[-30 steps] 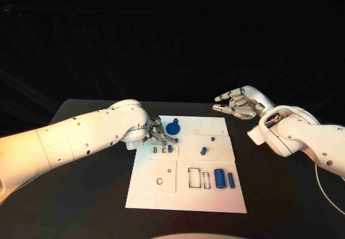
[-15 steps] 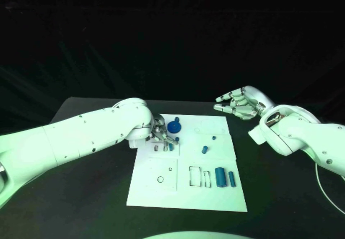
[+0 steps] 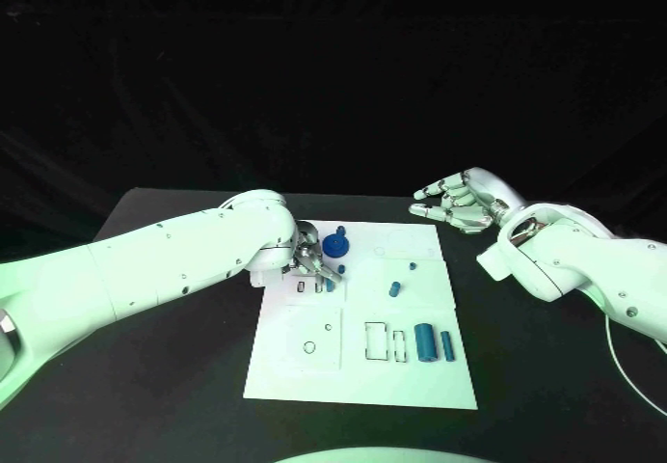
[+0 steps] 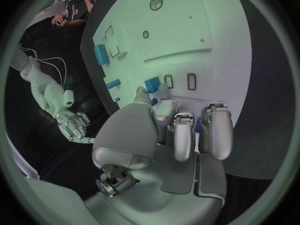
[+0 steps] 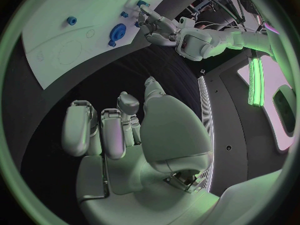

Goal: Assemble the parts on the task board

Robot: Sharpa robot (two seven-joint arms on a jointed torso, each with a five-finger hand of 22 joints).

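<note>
Black, matte desk (image 3: 167, 367) carries the flat white task board (image 3: 364, 381), its long axis running away from the robot. Left hand (image 3: 311, 262) hovers over the board's far left, fingers curled around a small blue part (image 4: 152, 83). Right hand (image 3: 452, 204) hovers beyond the far right corner, fingers loosely apart, holding nothing. Two blue cylinders (image 3: 424, 342) lie lengthwise near the board's right edge.

I'm working in what looks like a robotics lab or test cell. A black table (image 3: 167, 386) carries a white task board (image 3: 417, 381) with cut-out slots, and black drapes (image 3: 333, 96) hang behind the table as a backdrop. Beyond the board in my right wrist view there's a lit green panel (image 5: 255, 80) and cabling, probably bench equipment, though I can't make it out clearly.
</note>
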